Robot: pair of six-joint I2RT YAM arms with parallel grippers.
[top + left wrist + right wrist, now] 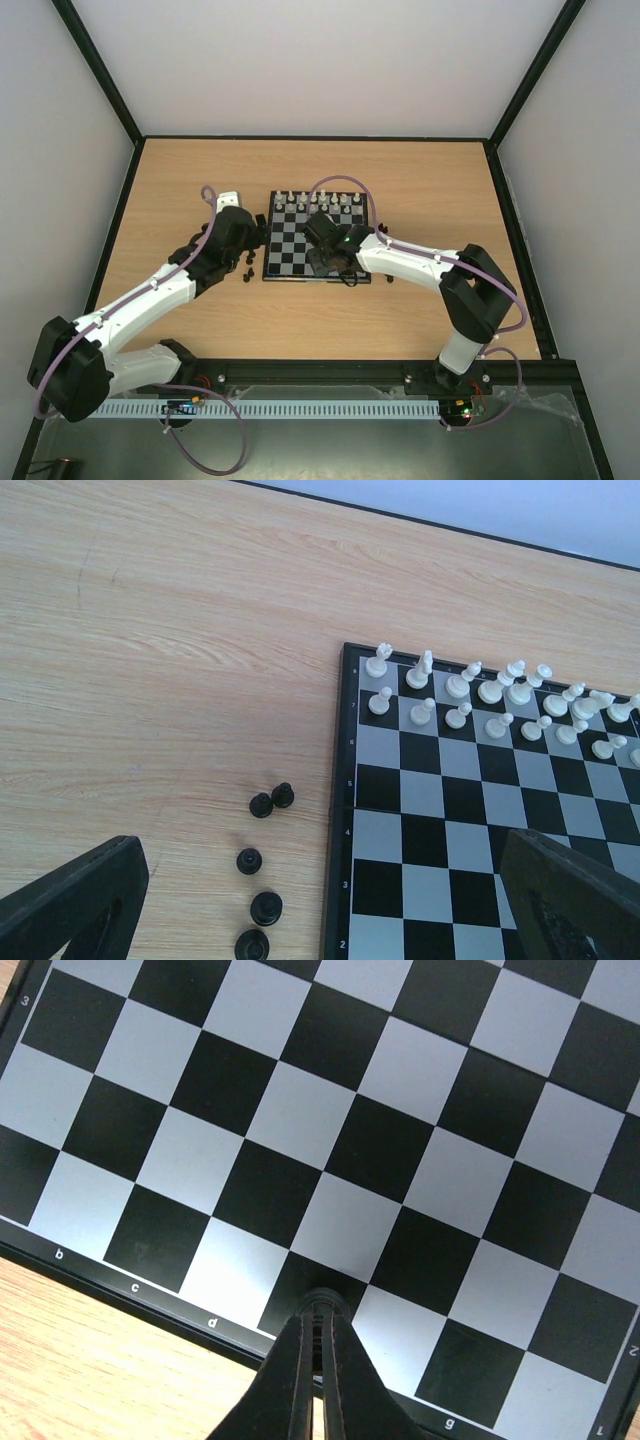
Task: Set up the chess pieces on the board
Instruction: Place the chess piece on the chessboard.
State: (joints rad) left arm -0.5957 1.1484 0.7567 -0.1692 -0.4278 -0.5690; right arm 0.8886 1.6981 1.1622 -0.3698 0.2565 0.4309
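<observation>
1. Right hand [322,1305]: my two fingers are clenched flat together, tips low over a dark square by the near border of the board [300,1130]. I cannot tell whether any tiny figure is pinched between them.
2. Left hand [322,848]: released, fingers spread wide, hanging over the board's left border and the counter [150,630] beside it.
3. Black chess pieces [249,860]: my left wrist view shows five loose on the counter just off the board's left border, a close pair farther out and three strung nearer me. The top view gives them only as dark specks, plus one more speck off the board's near right corner, too small to name.
4. White pieces [470,695]: two rows on the far ranks marked 8 and 7. They are seen from my left wrist and from above; my right wrist sees only checks and a dark round piece at my fingertips.
5. Writing: my left wrist view reads rank numerals down the left border, from 8 to 2. My right wrist view reads b, c, d and g along the near border, with 3, 2 and 1 at the sides.
</observation>
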